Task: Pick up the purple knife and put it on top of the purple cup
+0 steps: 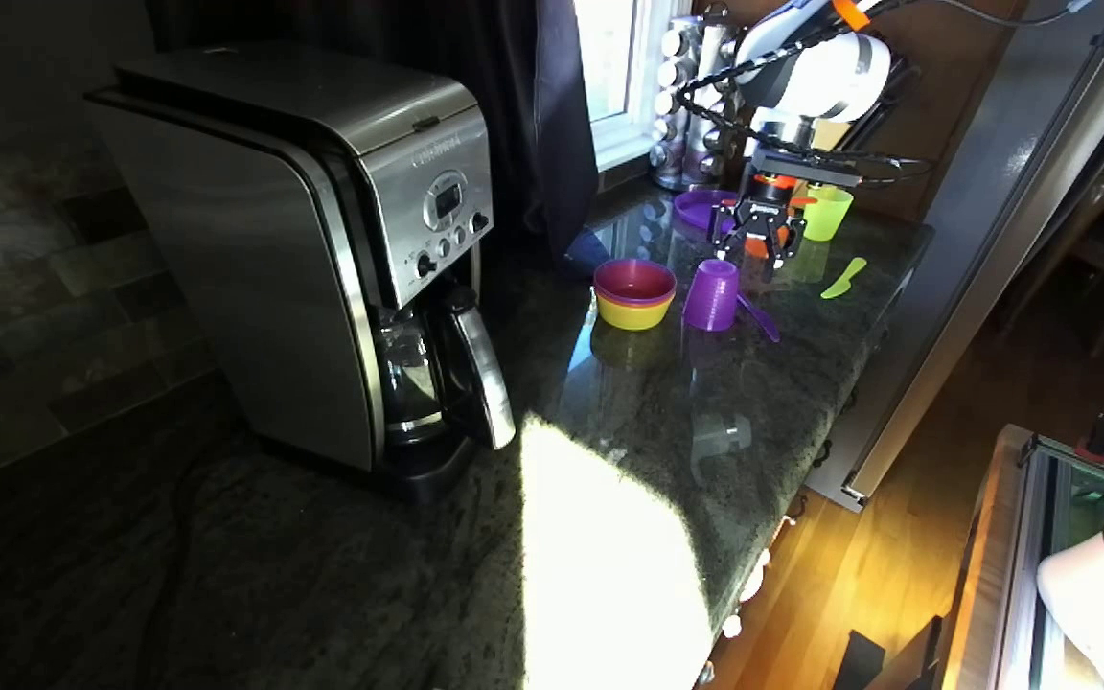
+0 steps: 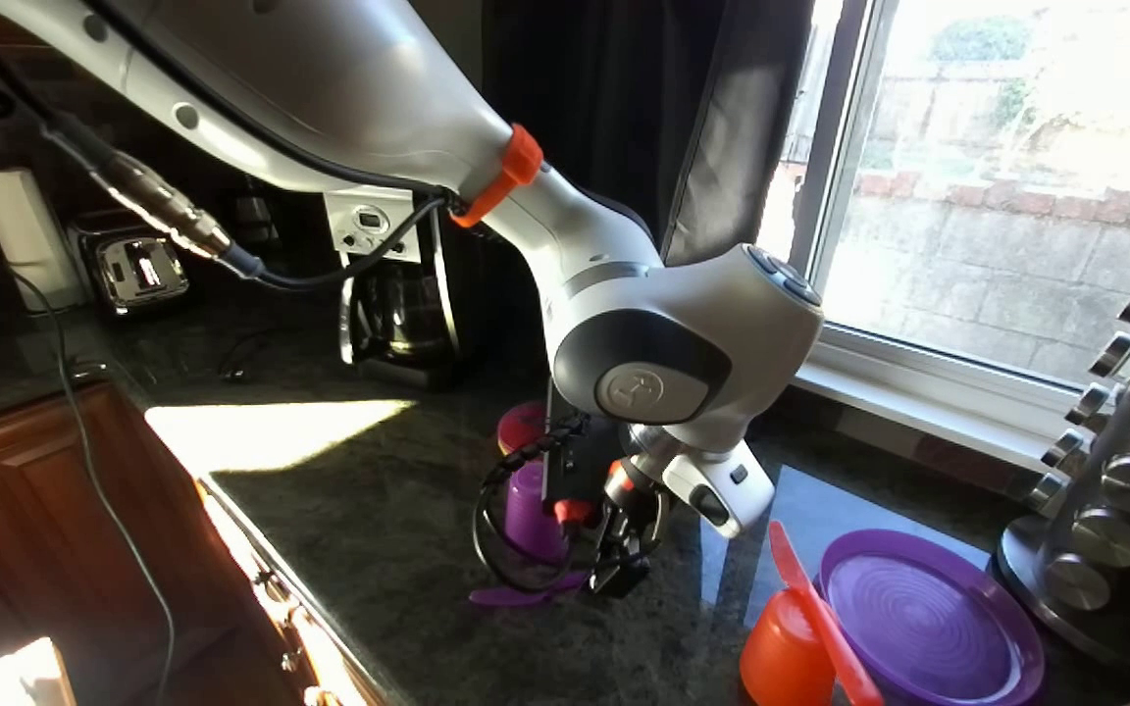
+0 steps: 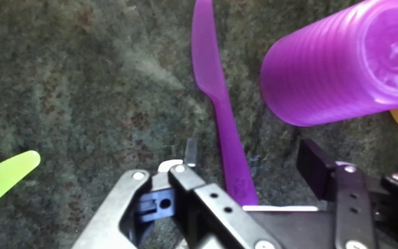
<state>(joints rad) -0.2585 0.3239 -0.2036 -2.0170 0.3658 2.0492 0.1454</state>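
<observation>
The purple knife [image 3: 231,138] lies flat on the dark countertop. It also shows in both exterior views [image 1: 759,319] [image 2: 511,596]. The purple cup [image 3: 316,72] stands upside down beside it, apart from it in the wrist view, and shows in both exterior views [image 1: 711,299] [image 2: 529,515]. My gripper [image 3: 250,160] is open and empty. In the wrist view the knife's handle runs between its fingers, and the handle's end meets the edge of the gripper's body in the picture. In an exterior view the gripper [image 1: 748,259] hangs above the counter behind the cup.
Stacked bowls [image 1: 633,299] stand beside the cup. A lime knife [image 1: 843,279] and a lime cup [image 1: 827,213] are near the fridge side. An orange cup [image 2: 786,652] has a red-orange knife [image 2: 825,628] across it, beside a purple plate [image 2: 923,618]. A spice rack [image 2: 1114,471] stands behind.
</observation>
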